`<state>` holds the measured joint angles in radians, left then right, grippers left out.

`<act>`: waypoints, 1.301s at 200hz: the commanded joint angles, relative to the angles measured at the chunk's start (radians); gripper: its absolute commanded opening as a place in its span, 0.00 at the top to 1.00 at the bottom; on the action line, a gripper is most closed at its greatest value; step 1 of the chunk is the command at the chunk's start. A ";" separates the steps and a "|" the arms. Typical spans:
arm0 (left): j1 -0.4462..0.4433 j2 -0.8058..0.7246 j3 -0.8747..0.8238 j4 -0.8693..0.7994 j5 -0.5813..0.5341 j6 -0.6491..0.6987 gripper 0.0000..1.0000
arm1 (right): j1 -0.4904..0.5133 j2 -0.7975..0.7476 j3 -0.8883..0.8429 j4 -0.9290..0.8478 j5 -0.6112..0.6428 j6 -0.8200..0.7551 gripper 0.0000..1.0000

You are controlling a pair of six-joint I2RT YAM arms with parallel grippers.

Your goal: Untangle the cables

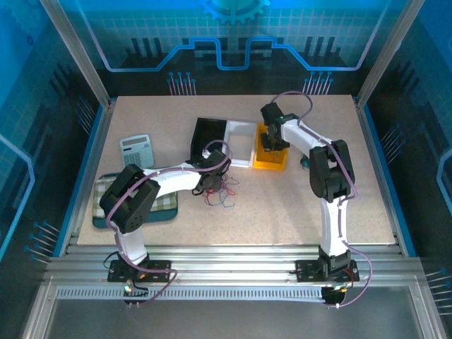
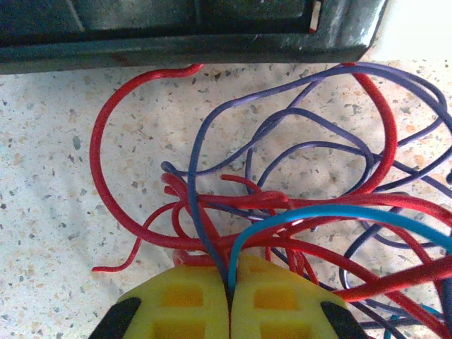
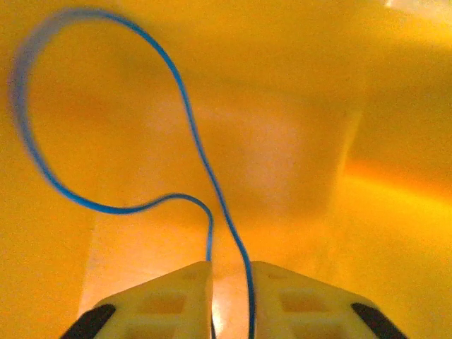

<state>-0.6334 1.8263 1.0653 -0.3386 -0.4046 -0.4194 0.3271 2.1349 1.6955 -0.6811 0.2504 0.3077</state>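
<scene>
Top external view: left gripper [image 1: 210,181] pinching tangled cables [image 1: 224,192] in front of the black bin [image 1: 209,135]; right gripper [image 1: 272,141] inside a yellow bin [image 1: 271,161]

A speckled beige table [image 1: 282,212] carries everything, with the black bin near its middle. A white bin [image 1: 240,143] touches the black bin's right side, and the yellow bin stands further right, beyond the white one. A green checked cloth [image 1: 164,203] lies to the black bin's left and nearer the arm bases. A grey calculator [image 1: 136,150] also lies to its left, apart from it.

The cables are a loose knot of thin red, purple and blue wires on the table just in front of the black bin. In the left wrist view, the left gripper's yellow fingers [image 2: 183,304] are pressed together at the near edge of the knot. A light blue wire and a dark purple wire are clamped in the seam between them. The other loops spread toward the bin wall.

In the right wrist view, the right gripper's fingers stand slightly apart over the yellow bin's floor. One blue cable [image 3: 204,161] loops ahead of the fingertips, and both its ends run back through the narrow gap. Whether the fingers touch it I cannot tell.
</scene>
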 commanded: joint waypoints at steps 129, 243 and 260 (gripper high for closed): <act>-0.006 -0.026 -0.001 0.014 0.054 0.014 1.00 | 0.090 -0.482 -0.467 0.427 0.059 -0.064 0.59; 0.066 -0.059 -0.039 0.063 0.222 0.006 1.00 | 0.336 -0.660 -0.798 0.486 -0.428 -0.315 0.62; 0.076 -0.067 -0.039 0.069 0.278 0.020 1.00 | 0.400 -0.636 -0.810 0.460 -0.445 -0.347 0.62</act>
<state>-0.5781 1.7969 1.0428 -0.2890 -0.2317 -0.4126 0.6575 1.4925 0.9165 -0.1902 -0.0933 0.0566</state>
